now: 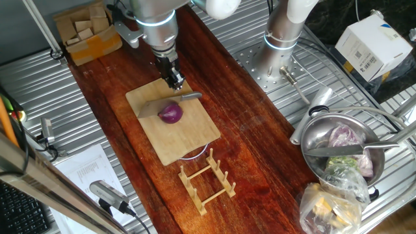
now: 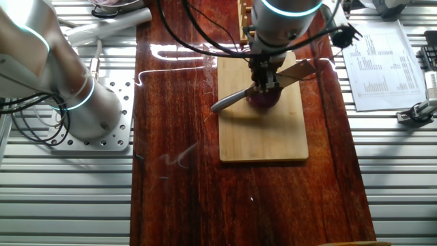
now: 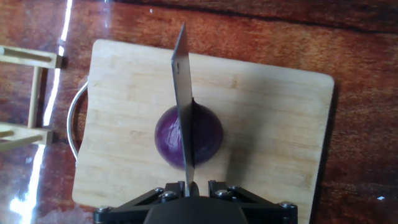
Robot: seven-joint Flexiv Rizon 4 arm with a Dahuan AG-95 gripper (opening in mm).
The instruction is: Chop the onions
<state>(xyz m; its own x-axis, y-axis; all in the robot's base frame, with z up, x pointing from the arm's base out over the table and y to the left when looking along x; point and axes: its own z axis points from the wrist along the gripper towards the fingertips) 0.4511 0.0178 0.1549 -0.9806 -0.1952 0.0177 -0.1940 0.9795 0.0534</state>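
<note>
On my feeds the small round red onion with glossy purple skin (image 3: 188, 138) sat near the middle of the pale rectangular bamboo cutting board (image 3: 261, 124). A steel-bladed kitchen knife (image 3: 184, 93) stood edge-down across the onion's top, its blade running along the hand view's centre line and touching the skin. The gripper (image 3: 189, 186) was clamped on the knife's blade, its jaws closed tight around it. The board lay on the dark reddish wooden counter (image 1: 240, 110). Just beyond the board's far end stood a light wooden slatted rack (image 1: 207, 180). Well apart, on the ribbed metal surface, I saw a round steel bowl holding leafy vegetables (image 1: 312, 140).
</note>
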